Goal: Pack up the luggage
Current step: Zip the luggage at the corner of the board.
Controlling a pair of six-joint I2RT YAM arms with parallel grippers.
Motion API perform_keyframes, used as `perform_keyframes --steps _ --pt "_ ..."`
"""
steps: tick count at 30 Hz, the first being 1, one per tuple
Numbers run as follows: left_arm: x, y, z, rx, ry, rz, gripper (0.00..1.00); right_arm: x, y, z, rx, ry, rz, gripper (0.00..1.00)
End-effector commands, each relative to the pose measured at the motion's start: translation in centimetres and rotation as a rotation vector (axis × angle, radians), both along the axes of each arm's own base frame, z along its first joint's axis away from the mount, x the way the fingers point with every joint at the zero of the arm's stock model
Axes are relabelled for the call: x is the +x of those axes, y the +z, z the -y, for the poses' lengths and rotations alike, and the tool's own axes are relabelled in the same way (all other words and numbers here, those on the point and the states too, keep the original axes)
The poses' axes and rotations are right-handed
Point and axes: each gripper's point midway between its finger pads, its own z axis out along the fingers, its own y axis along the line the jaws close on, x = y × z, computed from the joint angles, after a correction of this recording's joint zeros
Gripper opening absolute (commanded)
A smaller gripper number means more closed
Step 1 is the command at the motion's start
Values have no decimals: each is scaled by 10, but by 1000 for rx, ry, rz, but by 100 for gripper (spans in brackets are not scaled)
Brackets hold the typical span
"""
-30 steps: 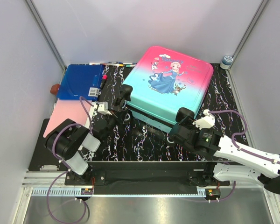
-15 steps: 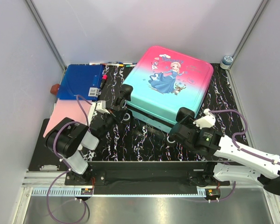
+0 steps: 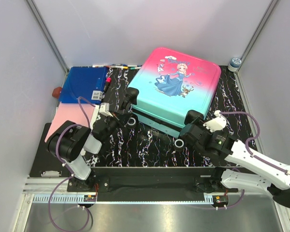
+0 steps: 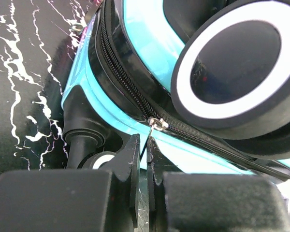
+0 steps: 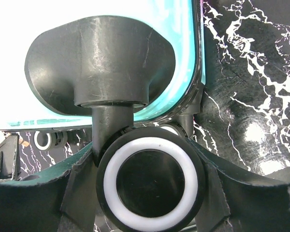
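The luggage [image 3: 176, 92], a pink-to-teal suitcase with a princess print, lies flat on the dark marbled mat with its wheels toward me. My left gripper [image 3: 115, 117] is at its near-left corner. In the left wrist view the left gripper [image 4: 144, 145] is shut on the thin zipper pull [image 4: 156, 124], just under a black-and-white wheel [image 4: 237, 67]. My right gripper [image 3: 186, 136] is at the near-right corner. Its fingers [image 5: 79, 181] are closed on either side of another wheel [image 5: 152, 181], gripping it.
A blue folder [image 3: 82, 84] lies at the left on a pink sheet [image 3: 70, 118], with pens [image 3: 116, 66] behind it and a red object [image 3: 56, 91] by the wall. A small jar [image 3: 235, 63] stands at the back right. Walls close in on three sides.
My left gripper has stayed in place, closed on the zipper pull. The right arm and the wheel it holds have shifted slightly to the right.
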Motion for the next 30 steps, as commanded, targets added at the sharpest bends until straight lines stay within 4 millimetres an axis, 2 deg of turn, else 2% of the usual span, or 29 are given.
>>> perform_keyframes --steps 1,14,19,24,28,29,30 --pt "44 40 -100 -25 439 191 0 4 43 85 -191 -208 170 0" --pt "34 30 -122 -16 513 156 0 1 42 96 -200 -235 169 0" --pt "31 37 -124 5 520 175 0 -1 43 99 -199 -242 172 0" --pt "34 54 -109 3 437 233 0 -1 43 100 -205 -242 168 0" --pt "28 62 -80 18 269 289 0 -1 48 98 -219 -217 158 0" --pt "28 65 -74 19 239 300 0 0 50 96 -228 -204 158 1" --pt "24 66 -64 22 173 311 0 0 57 96 -248 -180 156 9"
